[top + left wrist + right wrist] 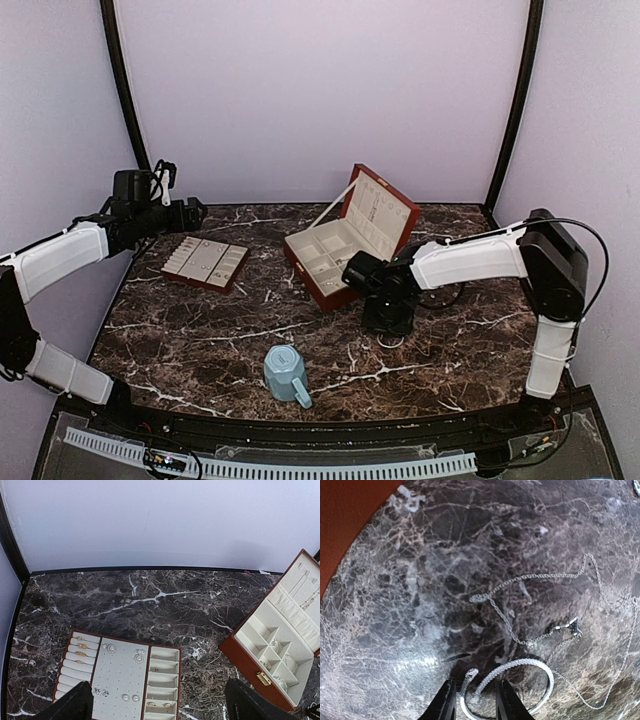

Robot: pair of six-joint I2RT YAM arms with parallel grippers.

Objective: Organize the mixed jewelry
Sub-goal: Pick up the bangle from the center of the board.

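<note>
Dark marble table (200,340): nearest stands a blue mug (285,372). Beyond it the right arm bends steeply down, the right gripper (476,702) astride the silver hoop (520,661) beside a thin chain (535,576); whether it pinches, I cannot tell. Farther back are the open box (325,290), the tray (210,260) and the raised, wide-open left gripper (160,711).

- The bracelet (517,663) is a thin, silvery hoop with a bumpy, sparkly band. It lies flat on the dark marble bench (420,605).
- The chain (540,576) is very thin and silvery. It lies loose in wavy loops beside the bracelet, and one strand runs right by the hoop's edge.
- A tiny pendant (571,625) sits on the chain.
- Small round studs (111,648) sit on the tray's (120,672) cream pad.
</note>
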